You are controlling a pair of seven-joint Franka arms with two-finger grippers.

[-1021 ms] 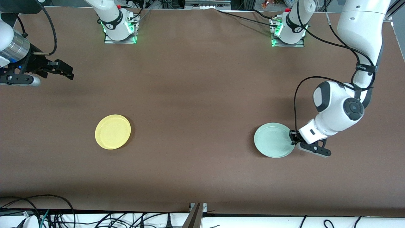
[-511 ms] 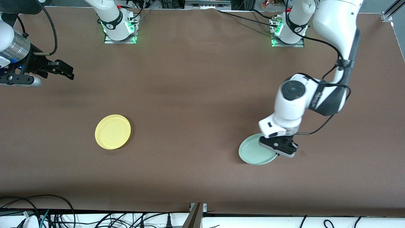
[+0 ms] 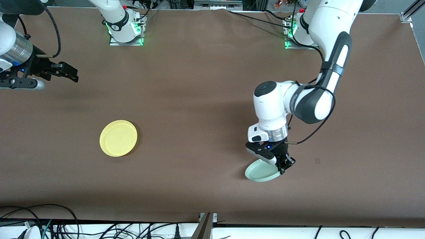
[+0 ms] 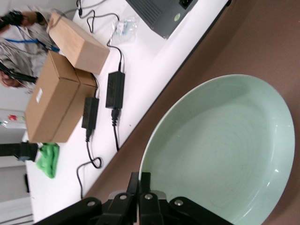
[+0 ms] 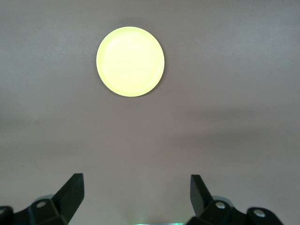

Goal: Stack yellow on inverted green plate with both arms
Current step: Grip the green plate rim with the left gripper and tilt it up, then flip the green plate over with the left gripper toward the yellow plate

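Observation:
The pale mint-green plate [image 3: 263,173] is lifted and tilted over the table toward the left arm's end. My left gripper [image 3: 283,165] is shut on its rim. In the left wrist view the plate's hollow side [image 4: 225,150] faces the camera, with the rim pinched between my fingers [image 4: 140,182]. The pale-yellow plate [image 3: 118,138] lies flat, right way up, on the table toward the right arm's end; it also shows in the right wrist view [image 5: 130,61]. My right gripper [image 3: 68,73] is open and empty, held above the table's edge, well away from the yellow plate.
The brown table [image 3: 199,99] holds only the two plates. Cables [image 3: 40,222] hang below the table's edge nearest the front camera. The left wrist view shows cardboard boxes [image 4: 61,89] and power adapters [image 4: 115,89] on a white surface off the table.
The left arm has swung toward the table's middle, lifting the green plate by its rim and tilting it; the plate now sits nearer the front camera. The right arm has barely moved.

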